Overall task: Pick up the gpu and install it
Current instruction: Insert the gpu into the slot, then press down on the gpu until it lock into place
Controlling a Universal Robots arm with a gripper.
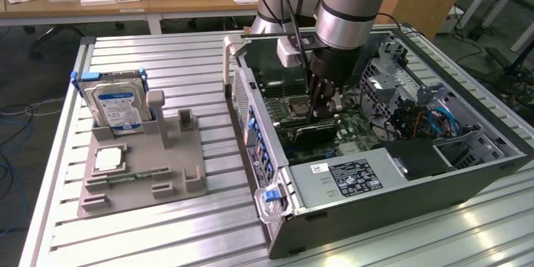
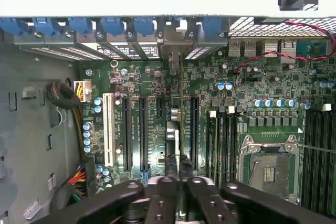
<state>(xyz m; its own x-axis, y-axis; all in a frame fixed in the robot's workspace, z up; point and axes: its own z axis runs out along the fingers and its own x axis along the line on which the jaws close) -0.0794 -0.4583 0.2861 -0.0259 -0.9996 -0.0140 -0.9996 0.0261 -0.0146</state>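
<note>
The arm reaches down into the open computer case [image 1: 392, 154] lying on the counter [image 1: 167, 60], and the hand [image 2: 178, 184] is clenched on the gpu [image 2: 173, 140], a thin dark card seen edge-on between the motherboard's [image 2: 262, 98] long black slots. In the exterior view the card [image 1: 316, 133] stands low over the board, right under the hand. Whether its edge is already in a slot, I cannot tell. To do this well, I'd say the card must stay square to the slot, its bracket end lined up with the rear opening by the blue clips [image 2: 113, 24], and be pressed straight down, without rocking.
</note>
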